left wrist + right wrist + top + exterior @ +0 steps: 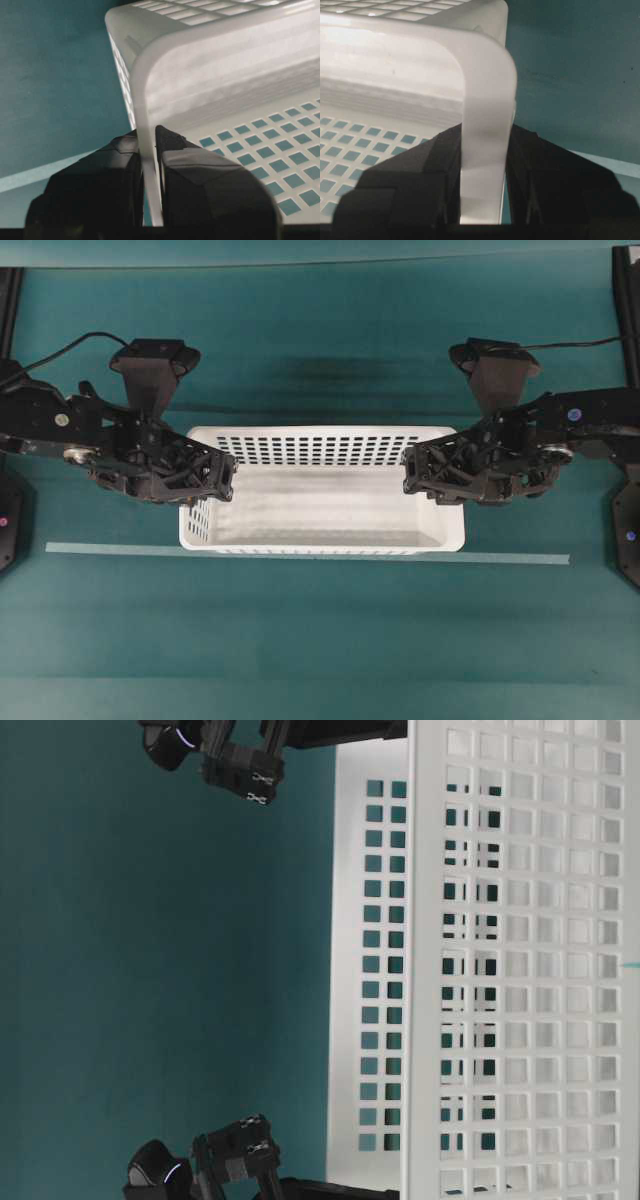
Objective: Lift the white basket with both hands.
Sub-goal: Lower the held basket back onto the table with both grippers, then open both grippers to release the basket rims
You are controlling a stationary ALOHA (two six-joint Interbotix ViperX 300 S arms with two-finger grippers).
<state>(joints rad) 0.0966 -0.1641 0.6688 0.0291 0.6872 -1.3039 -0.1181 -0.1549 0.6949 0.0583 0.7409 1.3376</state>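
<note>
With my left pincer (228, 478) clamped on the white basket (320, 502)'s left rim and my right pincer (410, 472) on its right, the lift is in hand; next, raise both evenly.

No readable text, label, brand, number or sign in any view: none on the white basket (320, 490), none on the left gripper (228, 480) or the right gripper (410, 472), none on the teal surface (320, 640) around them
</note>
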